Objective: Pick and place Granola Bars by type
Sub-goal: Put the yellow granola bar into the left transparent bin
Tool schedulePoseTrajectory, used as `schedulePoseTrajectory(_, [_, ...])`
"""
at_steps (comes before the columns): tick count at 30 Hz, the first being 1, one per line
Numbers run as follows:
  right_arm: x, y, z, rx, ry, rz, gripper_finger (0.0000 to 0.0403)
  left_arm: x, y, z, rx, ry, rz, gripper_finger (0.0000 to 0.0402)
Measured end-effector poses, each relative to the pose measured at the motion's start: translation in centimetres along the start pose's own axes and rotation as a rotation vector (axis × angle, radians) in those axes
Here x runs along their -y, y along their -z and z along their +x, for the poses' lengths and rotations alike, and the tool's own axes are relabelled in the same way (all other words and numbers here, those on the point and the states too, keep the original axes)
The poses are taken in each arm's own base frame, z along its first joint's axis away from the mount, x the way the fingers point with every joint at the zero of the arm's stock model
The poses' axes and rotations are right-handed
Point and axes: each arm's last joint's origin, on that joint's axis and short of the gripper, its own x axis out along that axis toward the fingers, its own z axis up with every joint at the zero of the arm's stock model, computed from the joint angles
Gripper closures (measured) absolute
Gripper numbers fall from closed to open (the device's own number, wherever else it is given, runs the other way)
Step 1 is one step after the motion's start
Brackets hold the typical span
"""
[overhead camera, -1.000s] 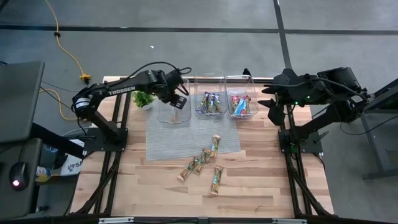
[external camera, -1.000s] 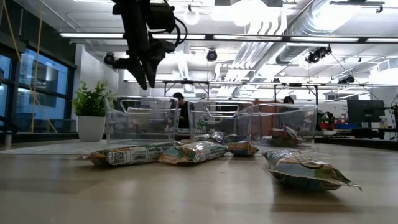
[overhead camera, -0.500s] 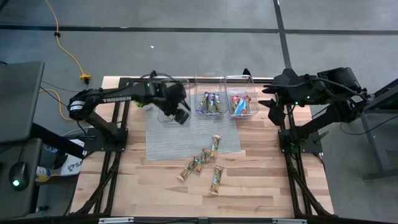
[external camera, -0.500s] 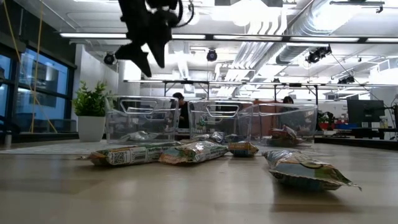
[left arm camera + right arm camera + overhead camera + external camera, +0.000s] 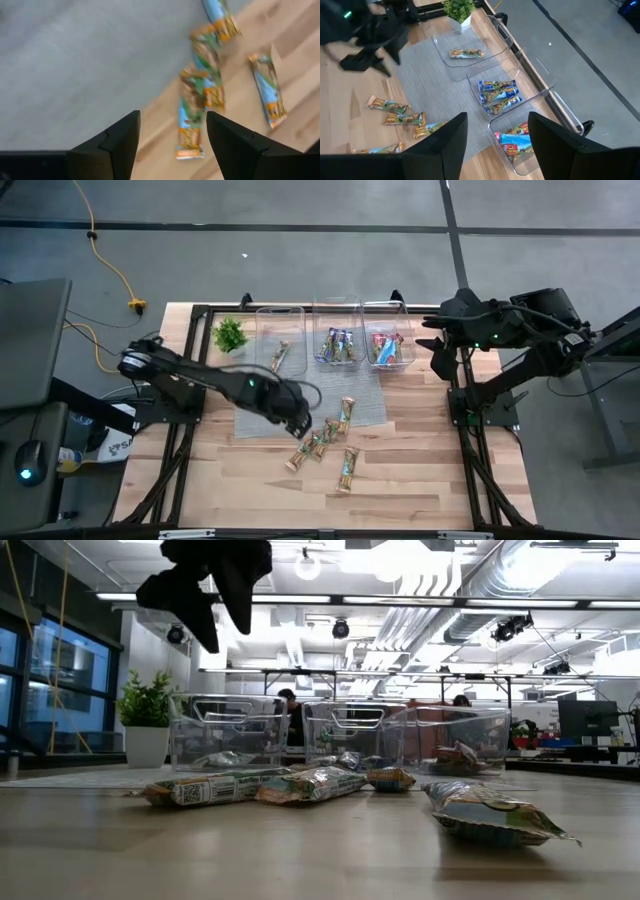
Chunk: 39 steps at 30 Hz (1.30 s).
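Bars of the tan/orange-green kind [image 5: 322, 442] lay loose on the desk [image 5: 420, 470], clustered just past the near edge of the grey mat [image 5: 262, 402], with one more of them [image 5: 347, 468] a little apart toward the front. The left pincer [image 5: 297, 420] hung above the middle of the mat's near edge, fingers spread and empty, and the cluster sat just beside it, toward the robot's right and slightly forward. From the left wrist view the nearest bar [image 5: 190, 131] lay just ahead of the two fingers, its long axis running roughly in line with the gap between them rather than across it, so no turn of the wrist looked needed before a clean pinch across the narrow side.

The left arm was plainly the nearer one. The right pincer [image 5: 437, 348] waited well off by the far bins, spread and empty.

One matching bar [image 5: 279, 356] already rested in the left clear bin [image 5: 258, 330]; blue bars [image 5: 338, 345] filled the middle bin and red ones [image 5: 386, 348] the right.
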Motion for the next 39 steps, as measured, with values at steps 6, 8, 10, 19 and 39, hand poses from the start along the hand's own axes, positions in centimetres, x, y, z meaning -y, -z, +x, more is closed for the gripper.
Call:
schedulePoseTrajectory(6, [0.0,0.0,0.0,0.003,0.005,0.000,0.0210,2.0,1.5,4.5,-0.103,-0.001,0.039,0.0182])
schedulePoseTrajectory(8, [0.0,0.0,0.0,0.003,0.005,0.002,0.0210,2.2,1.8,6.0,-0.155,-0.027,0.055,0.0182])
schedulePoseTrajectory(10, [0.0,0.0,0.0,0.002,0.003,0.005,0.0210,2.4,2.1,7.4,-0.198,-0.027,0.075,0.0182])
schedulePoseTrajectory(19, [0.0,0.0,0.0,-0.002,-0.006,0.010,0.0210,3.5,2.7,10.1,-0.252,0.039,0.128,0.0182])
schedulePoseTrajectory(39, [0.0,0.0,0.0,-0.004,-0.010,0.010,0.0210,3.9,3.8,12.7,-0.294,0.036,0.184,0.0182])
